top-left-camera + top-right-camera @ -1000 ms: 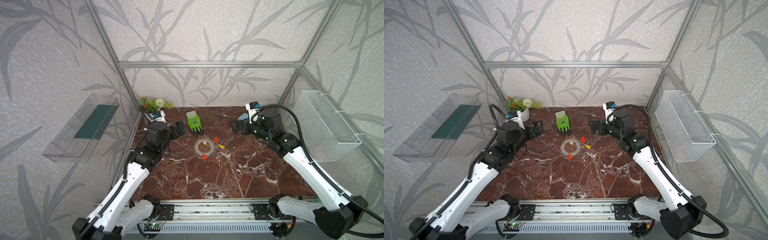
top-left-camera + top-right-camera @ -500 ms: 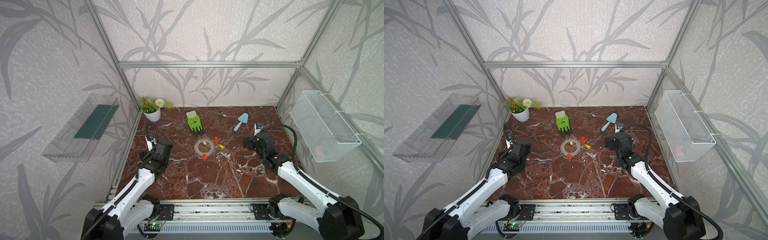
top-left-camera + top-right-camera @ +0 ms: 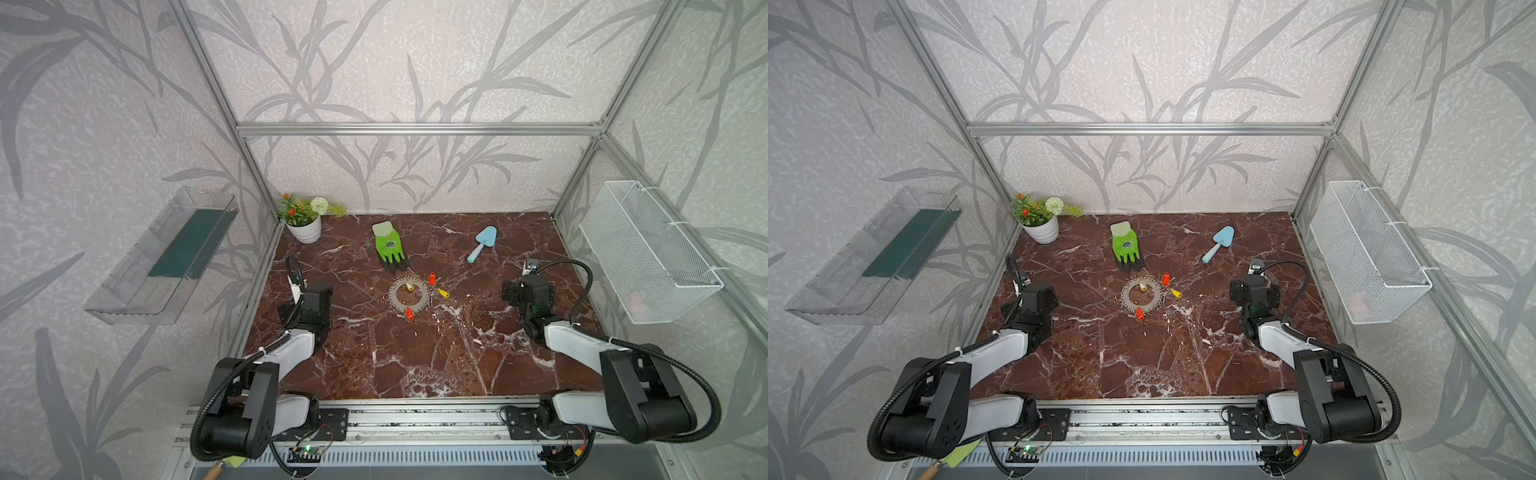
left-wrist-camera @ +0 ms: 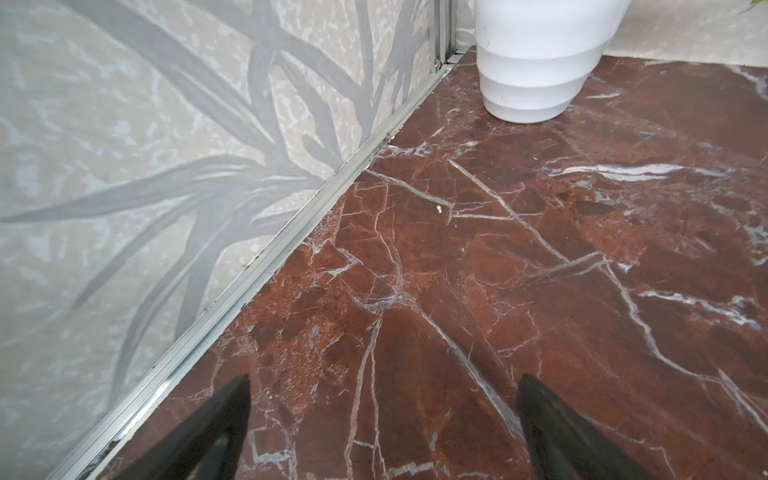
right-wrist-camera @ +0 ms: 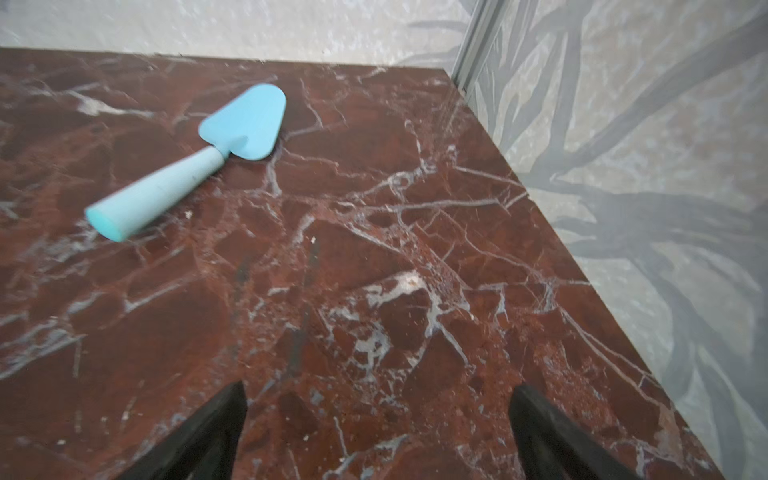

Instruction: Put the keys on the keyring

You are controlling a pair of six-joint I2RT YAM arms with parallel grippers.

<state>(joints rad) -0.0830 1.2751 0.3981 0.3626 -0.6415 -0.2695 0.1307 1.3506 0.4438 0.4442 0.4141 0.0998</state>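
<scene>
The keyring, a flat grey ring with a fringed rim, lies mid-table in both top views. Around it lie keys: a red tag behind it, a yellow tag to its right, a red tag at its near rim and a pale yellow tag inside the hole. My left gripper is open over bare marble by the left wall. My right gripper is open over bare marble at the right. Both are empty and far from the keys.
A green-and-black glove lies behind the ring. A blue trowel lies ahead of the right gripper. A white flower pot stands ahead of the left gripper. A wire basket and a clear shelf hang on the side walls.
Both arms have drawn back from the far half of the table and folded down low at its sides. Both grippers stay open. Keys and keyring have not moved.
</scene>
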